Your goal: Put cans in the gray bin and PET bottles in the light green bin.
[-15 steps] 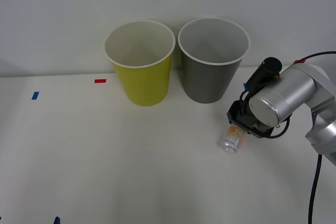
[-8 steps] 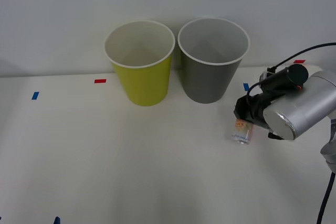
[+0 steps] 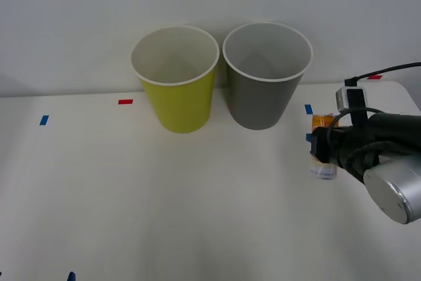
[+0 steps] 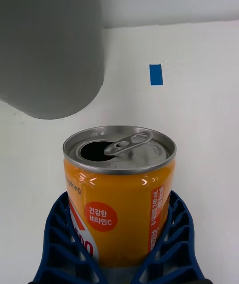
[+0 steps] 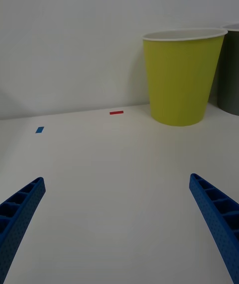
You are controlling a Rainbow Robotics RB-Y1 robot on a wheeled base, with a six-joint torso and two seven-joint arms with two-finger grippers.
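Over the past second we have swung the right arm from a slanted reach to another slanted pose at the right edge of the front view, and the can, which hung tilted below the wrist, now sits upright in the right gripper, orange band and open top uppermost. We judge the pickup done and the carry to the gray bin as the step in hand. The white surface spreads across the lower part of the frame, with both bins standing at upper centre against the wall: the light green bin on the left, the gray bin just beside it on the right, their rims nearly touching. Both look empty inside. The gray bin is the nearer of the two to the can, up and left of it, and its tall rim is what stands in our way: we judge the can must rise above it before release. In the right wrist view the blue ribbed jaws clasp the can's lower body on both sides. The left gripper waits high over the surface, jaws wide and holding nothing. Small blue tape marks and a red tape mark lie flat on the surface.
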